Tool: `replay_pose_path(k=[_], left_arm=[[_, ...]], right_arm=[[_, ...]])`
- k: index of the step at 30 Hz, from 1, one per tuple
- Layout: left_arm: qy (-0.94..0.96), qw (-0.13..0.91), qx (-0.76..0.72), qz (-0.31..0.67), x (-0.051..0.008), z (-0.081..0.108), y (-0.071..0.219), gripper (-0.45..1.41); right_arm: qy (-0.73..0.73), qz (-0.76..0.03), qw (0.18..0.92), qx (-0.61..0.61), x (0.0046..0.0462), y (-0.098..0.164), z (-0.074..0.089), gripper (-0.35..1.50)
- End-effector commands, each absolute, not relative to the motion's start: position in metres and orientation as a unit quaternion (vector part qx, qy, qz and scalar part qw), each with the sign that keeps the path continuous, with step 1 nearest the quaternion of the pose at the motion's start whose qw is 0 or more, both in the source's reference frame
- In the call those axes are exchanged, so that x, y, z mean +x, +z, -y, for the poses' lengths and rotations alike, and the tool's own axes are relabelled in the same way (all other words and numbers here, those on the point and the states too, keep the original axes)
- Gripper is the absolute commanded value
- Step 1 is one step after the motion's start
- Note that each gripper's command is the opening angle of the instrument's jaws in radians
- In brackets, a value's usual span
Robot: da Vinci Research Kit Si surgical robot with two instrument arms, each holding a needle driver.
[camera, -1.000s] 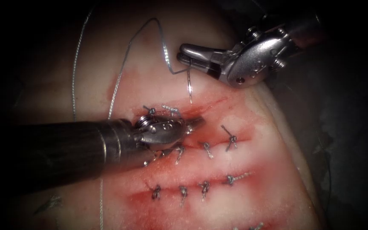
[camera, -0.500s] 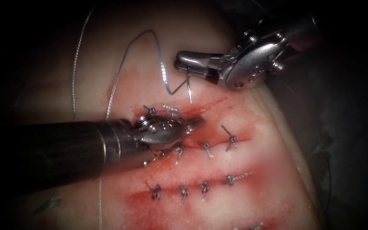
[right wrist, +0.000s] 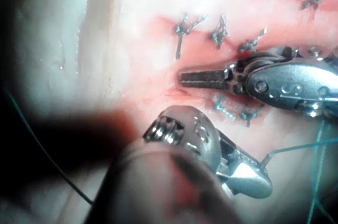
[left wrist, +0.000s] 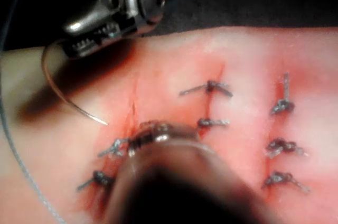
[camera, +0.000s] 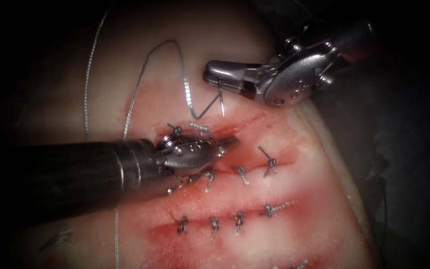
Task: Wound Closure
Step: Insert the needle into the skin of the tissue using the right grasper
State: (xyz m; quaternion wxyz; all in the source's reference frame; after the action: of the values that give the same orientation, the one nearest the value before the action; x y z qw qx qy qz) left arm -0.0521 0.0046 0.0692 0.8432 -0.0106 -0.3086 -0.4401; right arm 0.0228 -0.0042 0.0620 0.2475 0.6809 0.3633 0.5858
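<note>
The tissue [camera: 304,199] carries three reddened cuts with knotted stitches. My right tool [camera: 209,73] is shut on the curved needle [camera: 222,104] near its thread end. The needle hangs free, with its tip just over the far edge of the upper cut [camera: 247,121] and outside the tissue. In the left wrist view the needle [left wrist: 55,89] curves down from the right tool [left wrist: 79,39] to a bare tip. Thread [camera: 182,65] loops up from the needle and runs off to the left. My left tool [camera: 229,143] lies shut on the upper cut and holds nothing; the right wrist view shows it too [right wrist: 203,77].
Two stitches [camera: 187,129] sit on the upper cut's left part, beside the left tool's wrist. Stitch rows close the middle cut [camera: 242,174] and the lower cut [camera: 237,219]. Red fluid stains the tissue around them. A long thread strand [camera: 86,99] trails down the left side.
The right tool has shifted slightly left and down with the needle, so less of the needle hangs below its jaws. The thread loop has sagged lower. The left tool has stayed still.
</note>
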Motion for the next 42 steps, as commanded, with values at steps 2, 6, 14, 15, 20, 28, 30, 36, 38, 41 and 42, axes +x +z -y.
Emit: replay_pose_path(k=[2,6,14,15,20,28,30,36,38,41,42], left_arm=[[-0.44,0.843,-0.012,0.31,-0.0528,-0.0052,0.0696,-0.45],[-0.44,0.843,-0.012,0.31,-0.0527,-0.0052,0.0696,-0.45],[-0.44,0.843,-0.011,0.31,-0.0526,-0.0052,0.0696,-0.45],[-0.44,0.842,-0.011,0.31,-0.0526,-0.0052,0.0696,-0.45],[-0.441,0.842,-0.012,0.31,-0.0526,-0.0053,0.0696,-0.45],[-0.442,0.842,-0.012,0.309,-0.0526,-0.0053,0.0696,-0.45],[-0.442,0.842,-0.012,0.309,-0.0526,-0.0053,0.0696,-0.45],[-0.442,0.842,-0.013,0.309,-0.0525,-0.0053,0.0696,-0.45],[-0.443,0.842,-0.013,0.309,-0.0524,-0.0054,0.0696,-0.45],[-0.443,0.842,-0.013,0.309,-0.0524,-0.0054,0.0696,-0.45],[-0.443,0.841,-0.013,0.309,-0.0524,-0.0054,0.0697,-0.45]], right_arm=[[0.578,-0.361,0.255,0.685,0.0236,0.0617,0.0045,-0.35],[0.564,-0.363,0.279,0.687,0.0234,0.0595,0.0044,-0.35],[0.543,-0.361,0.303,0.695,0.0238,0.0589,0.0047,-0.35],[0.539,-0.363,0.307,0.695,0.0238,0.0588,0.0047,-0.35],[0.536,-0.369,0.312,0.692,0.0237,0.0589,0.0046,-0.35],[0.53,-0.38,0.325,0.685,0.0234,0.0608,0.0051,-0.35],[0.529,-0.382,0.325,0.685,0.0234,0.0612,0.0052,-0.35],[0.522,-0.391,0.32,0.687,0.0236,0.0618,0.0061,-0.35],[0.519,-0.395,0.316,0.689,0.0235,0.0618,0.0062,-0.35],[0.519,-0.398,0.315,0.689,0.0234,0.062,0.0064,-0.35],[0.52,-0.399,0.313,0.687,0.0234,0.0621,0.0066,-0.35]])
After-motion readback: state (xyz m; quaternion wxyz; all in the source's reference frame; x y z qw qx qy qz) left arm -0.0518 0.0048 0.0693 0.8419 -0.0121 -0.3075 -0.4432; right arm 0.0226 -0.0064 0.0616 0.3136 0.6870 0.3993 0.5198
